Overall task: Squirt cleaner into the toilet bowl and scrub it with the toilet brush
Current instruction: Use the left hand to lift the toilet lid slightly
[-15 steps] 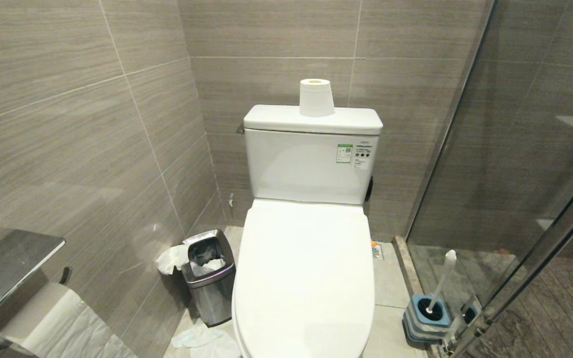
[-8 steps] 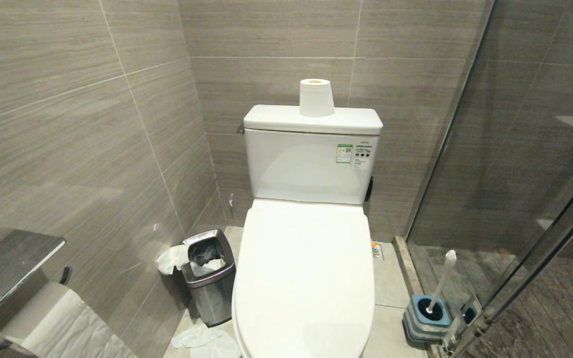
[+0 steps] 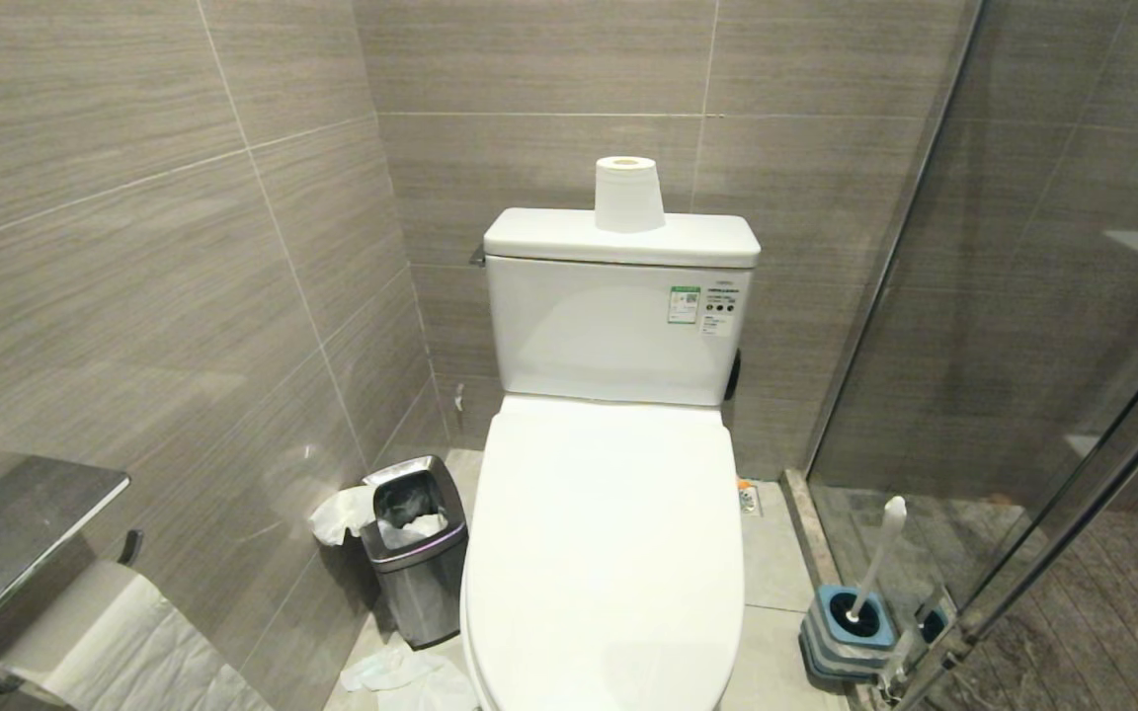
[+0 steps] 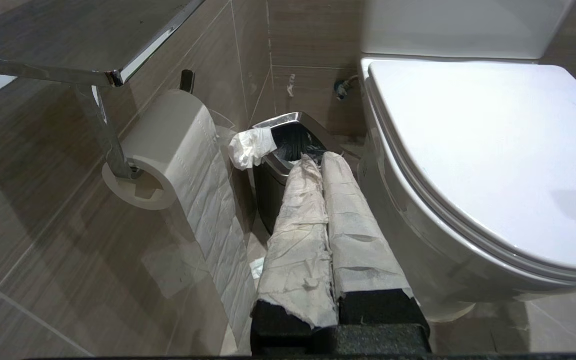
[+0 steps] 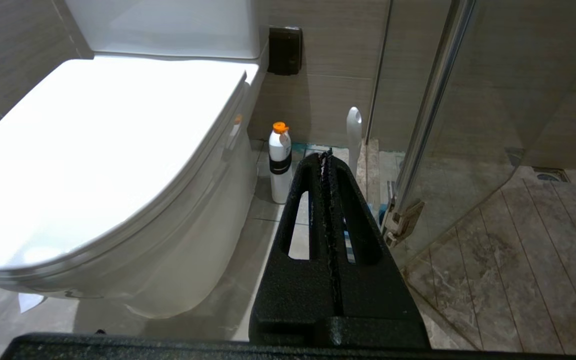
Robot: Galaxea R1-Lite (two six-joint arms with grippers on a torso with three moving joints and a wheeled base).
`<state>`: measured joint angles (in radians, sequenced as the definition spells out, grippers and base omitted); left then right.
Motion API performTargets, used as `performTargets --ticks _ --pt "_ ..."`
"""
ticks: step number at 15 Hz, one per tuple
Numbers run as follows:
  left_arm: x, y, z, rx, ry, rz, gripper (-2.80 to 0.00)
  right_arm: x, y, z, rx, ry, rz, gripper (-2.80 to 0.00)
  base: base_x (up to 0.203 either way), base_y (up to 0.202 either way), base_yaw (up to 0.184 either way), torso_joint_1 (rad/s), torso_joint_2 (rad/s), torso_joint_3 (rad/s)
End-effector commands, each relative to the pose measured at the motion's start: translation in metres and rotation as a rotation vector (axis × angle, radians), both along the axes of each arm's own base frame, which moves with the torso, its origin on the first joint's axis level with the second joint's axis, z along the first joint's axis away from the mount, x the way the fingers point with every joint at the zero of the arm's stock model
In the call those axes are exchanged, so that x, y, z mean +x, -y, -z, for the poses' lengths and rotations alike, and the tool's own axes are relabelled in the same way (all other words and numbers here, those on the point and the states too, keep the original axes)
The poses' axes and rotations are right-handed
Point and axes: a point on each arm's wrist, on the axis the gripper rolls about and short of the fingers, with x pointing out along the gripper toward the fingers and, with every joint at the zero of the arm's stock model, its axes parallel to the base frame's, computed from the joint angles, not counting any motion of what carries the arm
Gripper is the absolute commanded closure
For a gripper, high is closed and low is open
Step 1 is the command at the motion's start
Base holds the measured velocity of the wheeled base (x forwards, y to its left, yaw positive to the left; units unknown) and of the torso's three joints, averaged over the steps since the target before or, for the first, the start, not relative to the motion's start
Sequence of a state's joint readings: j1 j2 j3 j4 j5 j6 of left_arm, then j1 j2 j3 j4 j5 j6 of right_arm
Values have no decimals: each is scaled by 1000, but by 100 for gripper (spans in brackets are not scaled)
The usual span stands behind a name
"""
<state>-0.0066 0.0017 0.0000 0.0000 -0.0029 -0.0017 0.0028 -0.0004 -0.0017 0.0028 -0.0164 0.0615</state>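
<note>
Two grippers, left [image 4: 324, 162] and right [image 5: 325, 156], jaws pressed together; tank stickers [image 3: 701, 305] unreadable.

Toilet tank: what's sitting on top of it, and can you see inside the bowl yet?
A white paper roll stands upright on the tank lid. The toilet lid is shut, so the bowl's inside is hidden.

The left tool [image 4: 324, 160] shows only in its own wrist view — two long black fingers wrapped in white crinkled paper, pressed side by side with no gap, holding nothing. The right tool [image 5: 324, 156], bare black textured plastic with slotted fingers, is likewise closed tight to a single seam and empty. Neither arm appears in the head view.
</note>
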Motion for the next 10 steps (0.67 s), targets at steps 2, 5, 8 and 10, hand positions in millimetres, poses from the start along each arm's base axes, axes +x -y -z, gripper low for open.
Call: performTargets --ticks 2,5,8,10 --pt "0 0 0 0 -3 0 0 0 0 0 0 0 0 0 0 0 0 0 0 0" --pt "0 0 0 0 -3 1 0 0 0 0 0 -1 0 0 0 0 0 0 0 0" --pt "0 0 0 0 -3 0 0 0 0 0 0 -1 0 0 0 0 0 0 0 0" --pt "0 0 0 0 -3 0 0 0 0 0 0 -1 0 0 0 0 0 0 0 0"
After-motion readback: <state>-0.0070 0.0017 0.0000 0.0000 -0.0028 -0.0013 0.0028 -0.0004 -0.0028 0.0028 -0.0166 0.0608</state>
